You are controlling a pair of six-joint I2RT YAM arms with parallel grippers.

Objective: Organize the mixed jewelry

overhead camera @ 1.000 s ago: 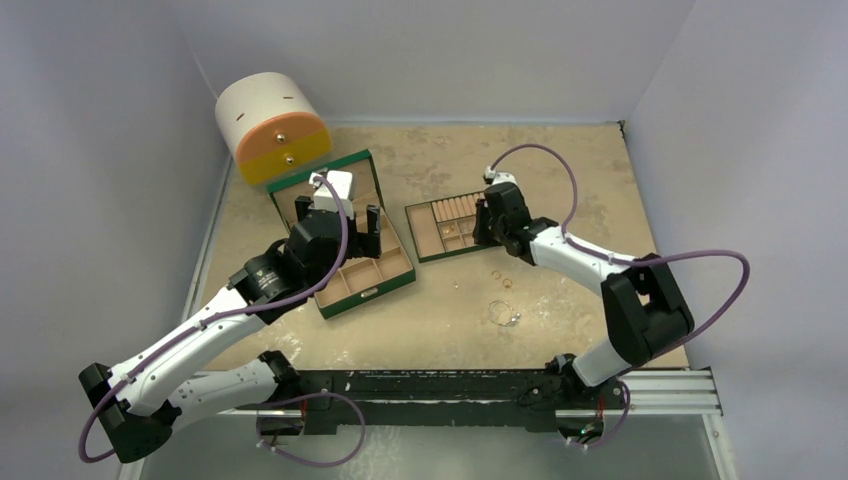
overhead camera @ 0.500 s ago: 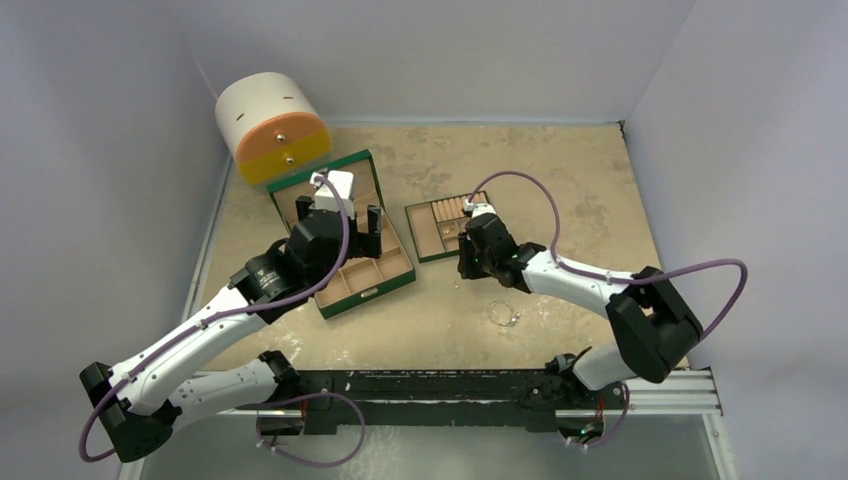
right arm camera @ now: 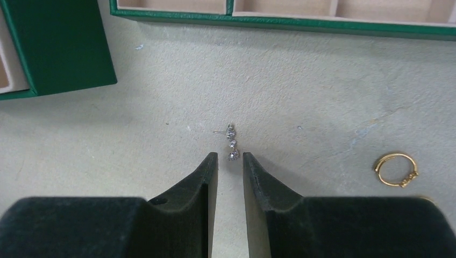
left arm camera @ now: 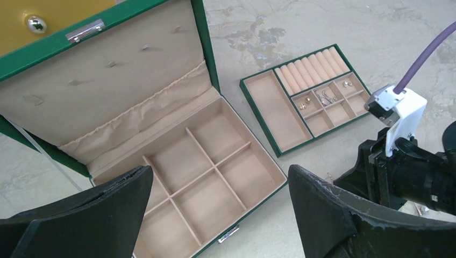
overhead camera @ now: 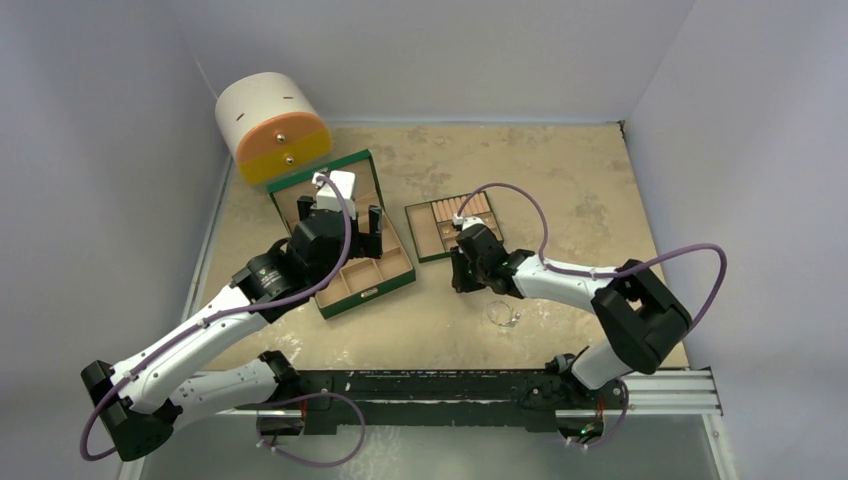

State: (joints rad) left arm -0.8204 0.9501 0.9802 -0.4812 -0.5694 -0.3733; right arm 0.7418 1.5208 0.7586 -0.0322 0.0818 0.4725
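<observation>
A small silvery drop earring (right arm camera: 232,142) lies on the table, its lower bead right at the tips of my right gripper (right arm camera: 230,157). The jaws are open by a narrow gap and grip nothing. A gold ring (right arm camera: 396,169) lies to its right. In the top view the right gripper (overhead camera: 462,278) is low over the table just in front of the small tray (overhead camera: 422,232), and the thin wire hoop (overhead camera: 503,314) lies nearer to me. The tray's small compartments hold earrings (left arm camera: 322,98). My left gripper (left arm camera: 219,172) hangs wide open and empty above the green box (left arm camera: 177,156).
The green box (overhead camera: 370,295) stands open with its lid back, its tan compartments bare. Behind it sits the round white-and-orange case (overhead camera: 270,125). The box's corner (right arm camera: 59,48) and the tray's front wall (right arm camera: 279,20) flank the earring. Grey walls enclose the table.
My right gripper has left the tray and moved toward me and to the left, down to the loose earring on the table. The left arm has stayed still.
</observation>
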